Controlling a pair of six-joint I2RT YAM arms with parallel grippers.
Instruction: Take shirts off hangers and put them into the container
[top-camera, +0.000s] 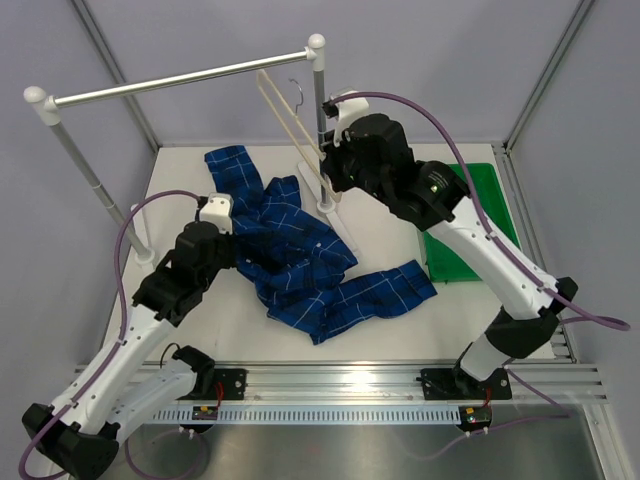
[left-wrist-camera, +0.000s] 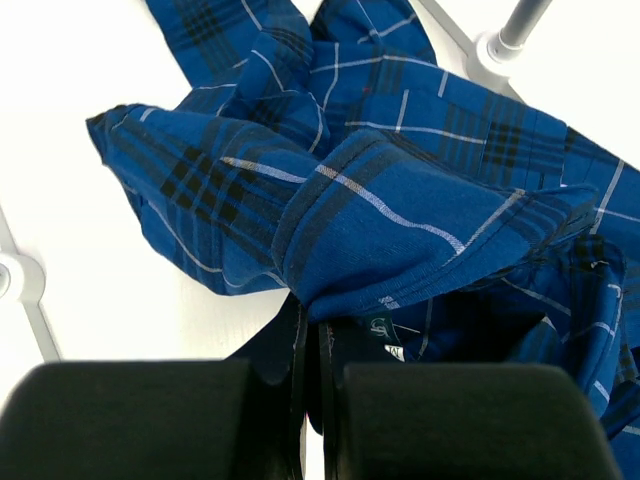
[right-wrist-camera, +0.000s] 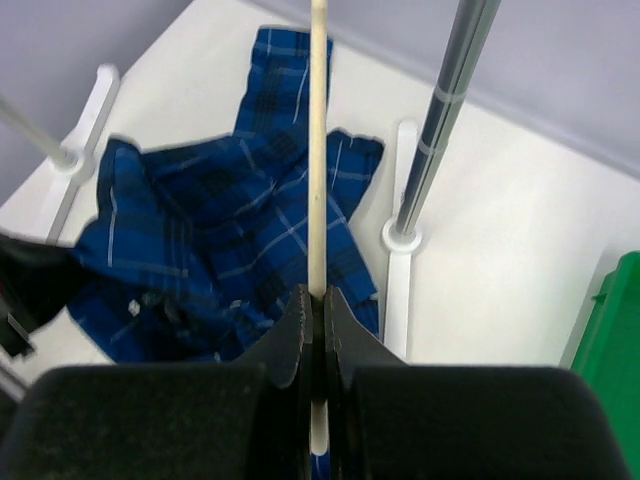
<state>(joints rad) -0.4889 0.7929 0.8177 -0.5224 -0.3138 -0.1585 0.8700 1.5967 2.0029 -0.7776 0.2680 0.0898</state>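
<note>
The dark blue checked shirt (top-camera: 300, 255) lies crumpled on the white table, off the hanger, one sleeve stretched toward the right. My left gripper (top-camera: 243, 248) is shut on a fold of the shirt (left-wrist-camera: 380, 200) near its collar; the cloth bunches over the jaw tips (left-wrist-camera: 312, 335). The pale wooden hanger (top-camera: 285, 110) stands bare and tilted under the rail. My right gripper (top-camera: 325, 163) is shut on the hanger's thin bar (right-wrist-camera: 318, 150), which passes between the jaws (right-wrist-camera: 318, 310). The green container (top-camera: 485, 195) sits at the right, partly hidden by the right arm, with its corner (right-wrist-camera: 610, 340) showing.
A silver rail (top-camera: 180, 82) with white end caps spans the back on two posts. One post (right-wrist-camera: 450, 110) and its white foot (right-wrist-camera: 400, 250) stand just right of the hanger. Another rack foot (left-wrist-camera: 495, 45) lies left of the shirt. Grey walls enclose the table.
</note>
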